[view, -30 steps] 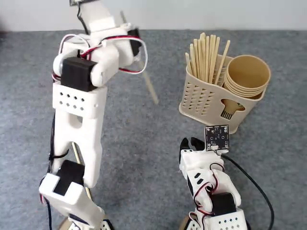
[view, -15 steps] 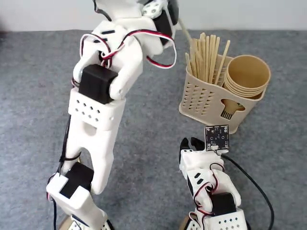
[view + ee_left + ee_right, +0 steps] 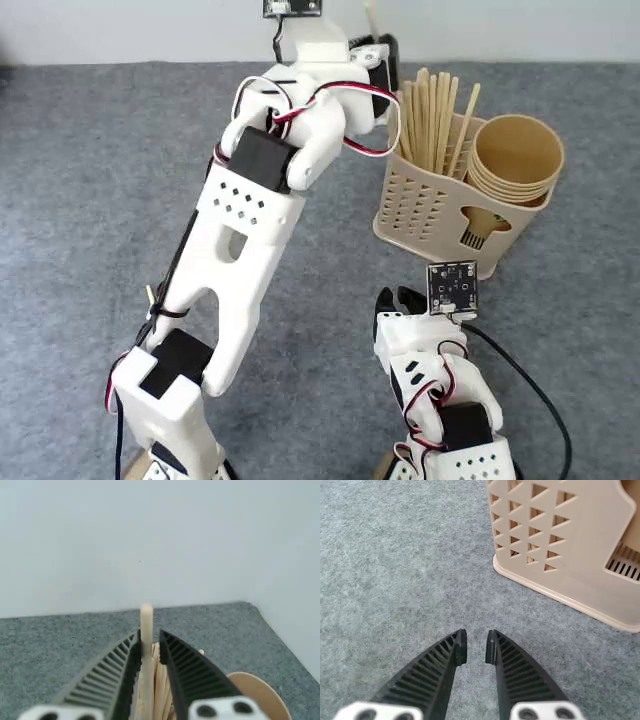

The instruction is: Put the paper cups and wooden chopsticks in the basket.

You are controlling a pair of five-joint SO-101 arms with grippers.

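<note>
**While the left arm brings one more chopstick to the basket**

As I set the high view against a second ago, the left arm has swung from mid-bench across to the basket (image 3: 420, 215). Its left end effector (image 3: 380, 50) now hangs just beside the upright bundle of wooden chopsticks (image 3: 430, 110), so I judge the drop comes next. The paper cups (image 3: 515, 155), tan and nested in one stack, already sit in the basket's other compartment. The right end effector (image 3: 398, 298) lies low over the bench (image 3: 80, 200), near the basket's front, and has not stirred.

In the left wrist view, the jaws are closed down on a single pale chopstick (image 3: 146, 625). It is round-tipped and stands up between them, above the bundle.

In the right wrist view, the right end effector's jaws are only slightly parted, grip nothing, and face the basket's latticed wall.
</note>
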